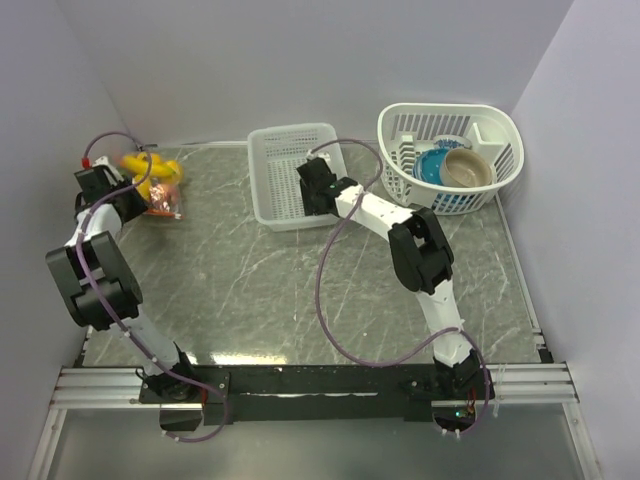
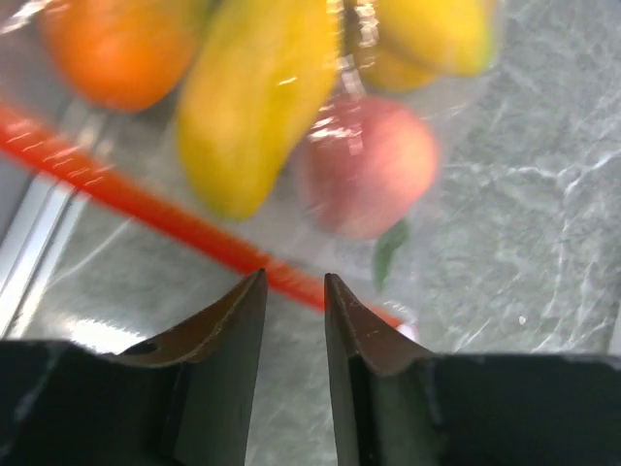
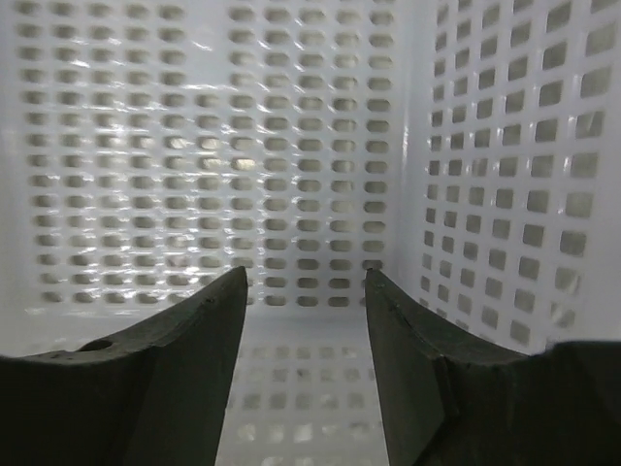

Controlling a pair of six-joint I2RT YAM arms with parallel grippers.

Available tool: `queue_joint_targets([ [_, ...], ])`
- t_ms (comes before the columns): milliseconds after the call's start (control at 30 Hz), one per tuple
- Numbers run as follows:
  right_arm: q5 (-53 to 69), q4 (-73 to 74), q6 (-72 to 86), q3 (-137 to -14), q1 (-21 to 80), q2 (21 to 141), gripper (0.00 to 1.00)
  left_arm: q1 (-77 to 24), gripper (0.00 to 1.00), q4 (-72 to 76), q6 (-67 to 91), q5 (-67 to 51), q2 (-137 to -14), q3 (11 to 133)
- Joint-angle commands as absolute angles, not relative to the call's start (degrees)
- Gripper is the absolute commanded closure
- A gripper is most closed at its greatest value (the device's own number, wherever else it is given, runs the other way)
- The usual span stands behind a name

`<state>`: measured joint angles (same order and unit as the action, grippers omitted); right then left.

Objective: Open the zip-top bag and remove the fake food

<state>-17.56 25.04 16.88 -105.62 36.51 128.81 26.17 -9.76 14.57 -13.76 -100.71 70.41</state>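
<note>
Two arms are out on the grey marbled worktop (image 1: 300,290), and I take them from the left. My left arm (image 1: 95,265) reaches to the far left corner, where the zip-top bag (image 1: 165,203) lies flat on the worktop with the fake food (image 1: 150,172) bunched in it, close to the wall.

From the left wrist camera I see the orange-red zip strip (image 2: 146,199) running slantwise across the view. Beyond it, behind the clear plastic, lie an orange fruit (image 2: 121,49), a long yellow fruit (image 2: 252,107), a pink-red fruit (image 2: 369,165) with a green leaf (image 2: 388,252), and another yellow piece (image 2: 437,34). The left jaws stand narrow, with a slim gap between the tips. The strip crosses right at that gap. Whether the tips touch the plastic I cannot tell.

Further right, at the far middle of the worktop, sits the white slotted basket (image 1: 275,175). My right arm (image 1: 420,250) stretches into it. The right wrist camera shows only slotted floor and walls ahead. The right jaws stand moderately apart with nothing between them.

At the far right stands a round white rack basket (image 1: 500,125) holding a blue bowl (image 1: 432,167) and a tan bowl (image 1: 470,168) side by side.
</note>
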Motion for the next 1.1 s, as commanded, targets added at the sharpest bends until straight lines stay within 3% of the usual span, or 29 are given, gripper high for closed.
queue_joint_targets([
  [0,-18.5,27.8,19.5,-100.6,36.3,122.7,0.47,22.8,0.65,-4.4,15.3,-9.8,-102.5,73.7],
  [100,-18.8,29.2,21.9,-97.2,36.3,120.3,0.53,21.7,0.69,-4.7,15.1,-8.3,-104.8,75.1],
  [167,-18.9,29.0,22.8,-94.6,36.3,118.6,0.54,21.6,0.66,-5.5,14.7,-7.7,-106.3,75.8],
  [200,-18.7,28.4,23.0,-91.1,36.3,116.2,0.54,21.6,0.58,-6.2,14.2,-7.5,-106.4,75.9],
  [233,-18.7,27.6,23.0,-89.3,36.3,115.1,0.54,21.6,0.23,-7.5,13.3,-6.5,-106.1,75.8],
  [267,-18.9,26.3,23.0,-87.7,36.3,113.9,0.52,21.7,0.09,-8.1,13.0,-5.8,-105.5,75.4],
  [300,-18.9,25.8,22.9,-85.6,36.3,112.3,0.51,21.6,0.01,-8.4,12.7,-5.2,-104.5,74.7],
  [400,-18.9,25.8,22.9,-84.3,36.2,111.0,0.45,22.1,0.01,-8.2,12.3,-5.7,-96.7,70.1],
  [667,-19.7,29.0,23.5,-85.2,36.3,111.3,0.44,22.9,0.01,-7.5,14.1,-7.7,-84.2,58.8],
  [800,-19.6,30.2,24.5,-83.2,36.3,110.5,0.44,23.0,0.01,-4.0,14.2,-2.0,-88.6,56.6],
  [1067,-20.9,33.5,27.1,-77.7,36.3,106.7,0.49,22.8,0.01,-1.0,16.2,3.1,-101.3,63.4],
])
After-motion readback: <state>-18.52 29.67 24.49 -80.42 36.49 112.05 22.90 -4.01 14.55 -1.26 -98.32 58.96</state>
